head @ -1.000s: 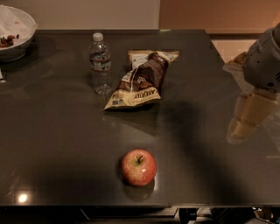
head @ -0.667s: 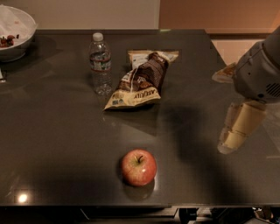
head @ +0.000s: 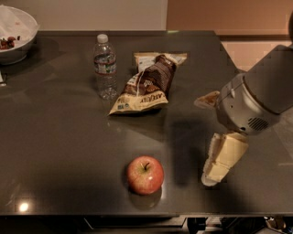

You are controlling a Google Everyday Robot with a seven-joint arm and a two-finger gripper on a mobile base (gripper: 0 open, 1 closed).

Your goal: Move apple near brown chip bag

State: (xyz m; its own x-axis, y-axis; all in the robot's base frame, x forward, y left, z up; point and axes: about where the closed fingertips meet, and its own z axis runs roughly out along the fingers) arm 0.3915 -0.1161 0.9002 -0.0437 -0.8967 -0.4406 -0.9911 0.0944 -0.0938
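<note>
Claw [head: 211, 176] hangs low over the table [head: 55, 128], right side; wide open. Apple [head: 145, 174] near its left, well apart from brown chip bag [head: 149, 84].

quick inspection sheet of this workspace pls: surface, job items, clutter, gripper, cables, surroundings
surface: dark glossy table, with light reflections near the front left corner
job's things: apple upright near the front edge, stem up; brown chip bag lying farther back near the middle, well apart from the apple
clutter: water bottle standing just left of the bag; tan packet partly under the bag's far end; white bowl at the back left corner with something dark inside
grippers: gripper to the right of the apple, near the front edge, not touching the apple
cables: nothing seen
surroundings: pale wall behind the table, orange-brown panel to its right
</note>
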